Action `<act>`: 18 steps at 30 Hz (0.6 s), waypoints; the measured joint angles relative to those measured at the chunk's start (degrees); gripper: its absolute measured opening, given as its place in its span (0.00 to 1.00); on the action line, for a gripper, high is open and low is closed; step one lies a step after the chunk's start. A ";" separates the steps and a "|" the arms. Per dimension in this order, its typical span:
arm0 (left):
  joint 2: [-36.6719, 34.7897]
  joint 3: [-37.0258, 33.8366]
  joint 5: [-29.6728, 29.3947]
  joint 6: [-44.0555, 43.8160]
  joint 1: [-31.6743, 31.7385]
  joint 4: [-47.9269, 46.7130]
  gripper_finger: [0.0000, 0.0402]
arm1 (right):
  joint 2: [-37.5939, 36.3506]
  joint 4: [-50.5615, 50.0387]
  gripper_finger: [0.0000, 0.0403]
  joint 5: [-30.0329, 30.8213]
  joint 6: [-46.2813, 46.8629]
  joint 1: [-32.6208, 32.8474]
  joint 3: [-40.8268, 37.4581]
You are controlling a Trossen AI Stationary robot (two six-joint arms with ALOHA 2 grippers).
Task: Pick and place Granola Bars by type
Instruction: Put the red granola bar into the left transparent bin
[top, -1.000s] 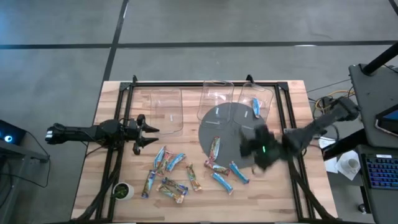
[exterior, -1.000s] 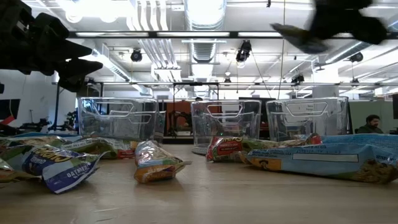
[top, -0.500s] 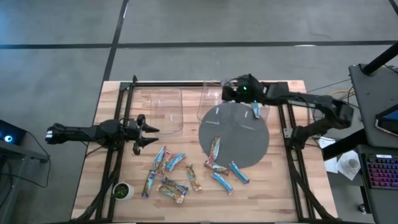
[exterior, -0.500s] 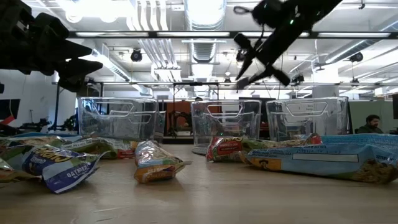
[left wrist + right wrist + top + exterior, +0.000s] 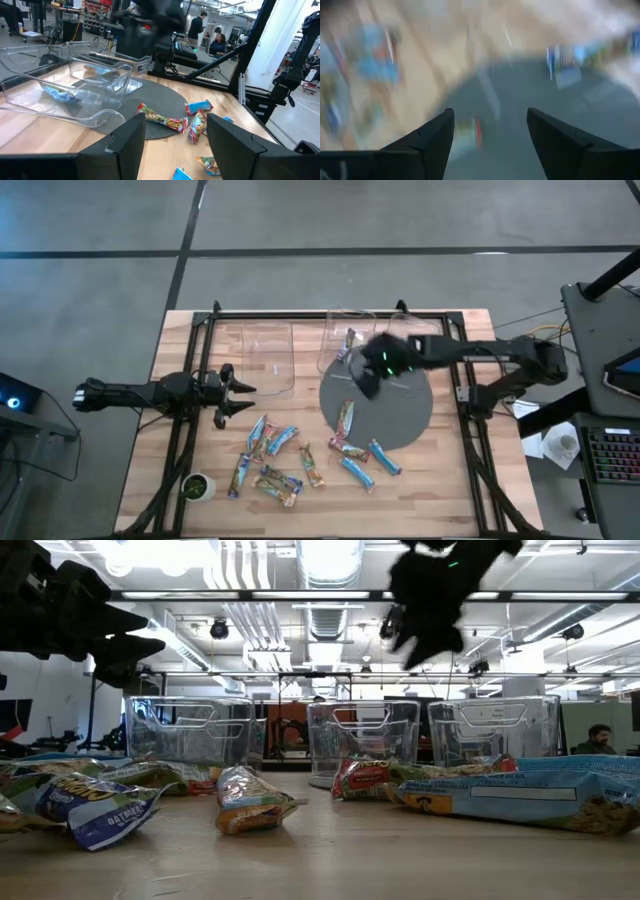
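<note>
Several granola bars [image 5: 275, 455], light blue and multicoloured, lie loose on the wooden table's near half. More lie on the round grey mat [image 5: 400, 405], among them a multicoloured one [image 5: 345, 418]. One multicoloured bar [image 5: 350, 340] lies in the middle clear bin [image 5: 335, 320]. My right gripper [image 5: 360, 383] hangs blurred above the mat's far left part, beside that bin. It is open with nothing between its fingers [image 5: 490, 114]. My left gripper [image 5: 245, 392] waits open at the table's left, level above the wood [image 5: 175, 125].
Three clear bins stand in a row along the far edge: the left one [image 5: 268, 355], the middle one and the right one [image 5: 428, 330]. A dark frame rail [image 5: 190, 430] runs along each side. A small potted plant [image 5: 197, 486] sits at the near left corner. People sit beyond the table [image 5: 600, 736].
My right gripper has swung from above the mat's near right part toward the far edge, over the bins, then back toward the table's near edge above the mat's far left part, rolling as it went. Its fingers have opened. A multicoloured bar now lies in the middle bin.
</note>
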 joint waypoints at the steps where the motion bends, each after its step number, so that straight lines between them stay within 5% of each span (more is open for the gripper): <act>1: 0.00 0.00 0.00 0.00 -0.02 0.00 0.48 | -0.93 -4.48 0.59 1.20 0.13 2.14 0.14; 6: -0.01 0.00 0.00 0.00 -0.01 -0.01 0.48 | -4.03 -14.95 0.57 0.13 8.05 14.27 -1.56; 12: 0.00 0.00 -0.02 -0.02 0.00 -0.02 0.48 | 0.07 -11.50 0.59 0.53 18.75 28.37 -5.98; 18: 0.00 0.00 0.00 0.00 0.00 -0.02 0.48 | 7.06 -9.73 0.63 3.60 27.34 34.42 -6.61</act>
